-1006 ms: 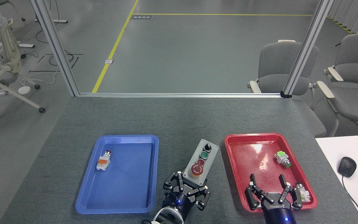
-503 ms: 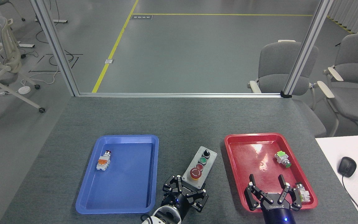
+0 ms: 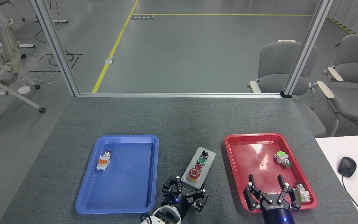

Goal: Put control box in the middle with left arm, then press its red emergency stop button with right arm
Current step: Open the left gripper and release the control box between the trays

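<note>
Light-grey, the control box point(image 3: 198, 168) lay on the speckled tabletop point(image 3: 179, 121) between the blue tray point(image 3: 120, 174) and the red tray point(image 3: 269, 169), its red emergency stop button point(image 3: 194, 173) at the near end. The left gripper point(image 3: 185, 190) was partly open at the box's near end. Right of the box, the right gripper point(image 3: 269, 191) hung with fingers spread over the red tray's near edge.
</note>
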Motion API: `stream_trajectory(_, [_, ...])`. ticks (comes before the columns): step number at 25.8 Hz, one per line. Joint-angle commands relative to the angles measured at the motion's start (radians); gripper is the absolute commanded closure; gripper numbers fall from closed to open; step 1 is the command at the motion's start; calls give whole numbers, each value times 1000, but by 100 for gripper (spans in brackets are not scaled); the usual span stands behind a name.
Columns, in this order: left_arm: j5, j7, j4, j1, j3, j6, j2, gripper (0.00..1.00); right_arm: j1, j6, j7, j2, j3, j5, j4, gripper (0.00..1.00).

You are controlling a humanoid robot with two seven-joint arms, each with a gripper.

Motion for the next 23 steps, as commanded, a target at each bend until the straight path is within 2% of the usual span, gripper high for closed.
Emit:
stream_trajectory(1, [2, -5, 3, 0, 0, 4, 0, 61, 0, -4, 1, 4, 1, 0, -1, 2])
stream_trajectory(4, [2, -5, 3, 0, 0, 4, 0, 57, 6, -4, 1, 1, 1, 0, 1, 2])
stream_trajectory(5, [2, -5, 3, 0, 0, 4, 0, 52, 6, -4, 1, 1, 1, 0, -1, 2])
stream_trajectory(8, [2, -5, 3, 0, 0, 4, 0, 51, 6, -4, 1, 5, 1, 0, -1, 2])
stream_trajectory(10, [2, -5, 3, 0, 0, 4, 0, 43, 5, -6, 1, 9, 1, 0, 1, 2])
stream_trajectory(14, [2, -5, 3, 0, 0, 4, 0, 39, 5, -7, 1, 12, 2, 2, -1, 2])
stream_trajectory(16, [4, -5, 3, 0, 0, 4, 2, 33, 5, -7, 1, 10, 4, 2, -1, 2])
stream_trajectory(20, [4, -5, 1, 0, 0, 4, 2, 29, 5, -7, 1, 12, 1, 2, 1, 2])
stream_trajectory(23, [4, -7, 3, 0, 0, 4, 2, 23, 5, -7, 1, 13, 1, 2, -1, 2])
